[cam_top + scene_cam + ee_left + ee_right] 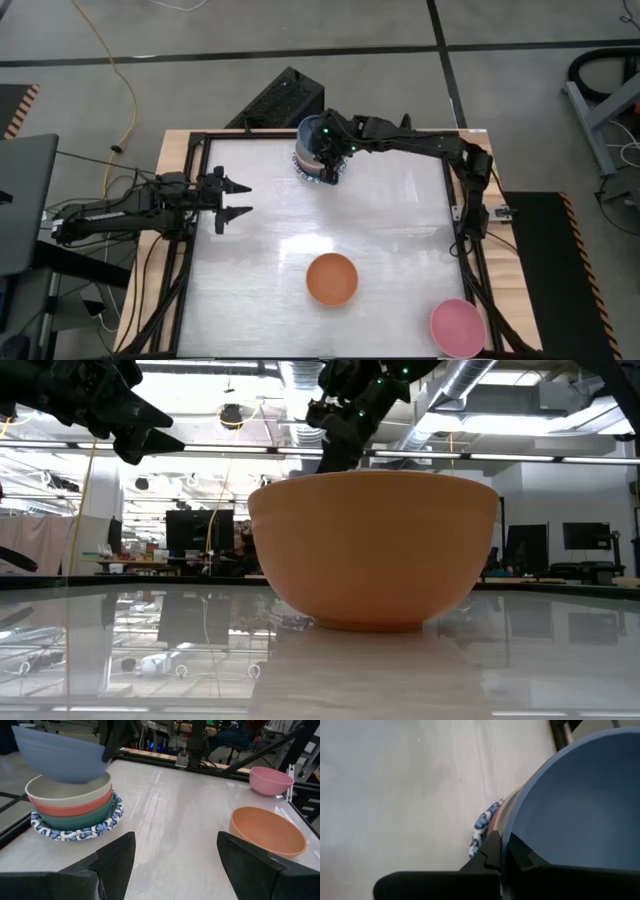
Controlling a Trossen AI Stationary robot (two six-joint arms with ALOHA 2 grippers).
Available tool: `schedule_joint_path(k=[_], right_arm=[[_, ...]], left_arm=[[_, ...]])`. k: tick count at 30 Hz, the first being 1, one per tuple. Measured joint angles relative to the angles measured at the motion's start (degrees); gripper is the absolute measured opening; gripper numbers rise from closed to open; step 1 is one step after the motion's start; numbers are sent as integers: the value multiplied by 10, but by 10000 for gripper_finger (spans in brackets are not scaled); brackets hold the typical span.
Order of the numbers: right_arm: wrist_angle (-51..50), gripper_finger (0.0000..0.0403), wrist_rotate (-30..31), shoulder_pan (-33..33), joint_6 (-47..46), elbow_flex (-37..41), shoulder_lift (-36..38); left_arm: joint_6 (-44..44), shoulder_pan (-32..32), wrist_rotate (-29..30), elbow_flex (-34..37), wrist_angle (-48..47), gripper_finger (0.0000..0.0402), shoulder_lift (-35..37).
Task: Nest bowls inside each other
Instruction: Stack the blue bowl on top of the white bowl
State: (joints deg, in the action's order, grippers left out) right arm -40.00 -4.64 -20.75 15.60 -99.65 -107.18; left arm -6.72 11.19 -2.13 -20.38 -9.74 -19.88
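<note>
Risk first: I'm holding the blue bowl [60, 757] tilted above the stack [75, 810] at the bench's far edge, right gripper [505, 855] fingers pinching its rim. Released crooked (alignment probably off), it could slide off. Left gripper [236, 199] is waiting, fingers spread.

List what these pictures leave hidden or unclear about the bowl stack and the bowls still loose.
- Stack: the bowls' insides are covered by the blue bowl that the right claw holds tilted over it; the high view hides it under that arm.
- Low view: the orange bowl blocks the stack; the pink bowl does not show.
- Right wrist view: the blue bowl fills its right part and runs off the edge.
- Left claw, open, waits at the left edge.
</note>
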Motion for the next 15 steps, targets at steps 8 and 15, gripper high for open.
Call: schedule_joint_path(k=[8, 15], right_arm=[[8, 11, -1, -9, 9, 7, 0], [9, 11, -16, -15, 10, 7, 0]], left_arm=[[0, 0, 0, 0, 0, 270, 0], [0, 0, 0, 0, 1, 270, 0]])
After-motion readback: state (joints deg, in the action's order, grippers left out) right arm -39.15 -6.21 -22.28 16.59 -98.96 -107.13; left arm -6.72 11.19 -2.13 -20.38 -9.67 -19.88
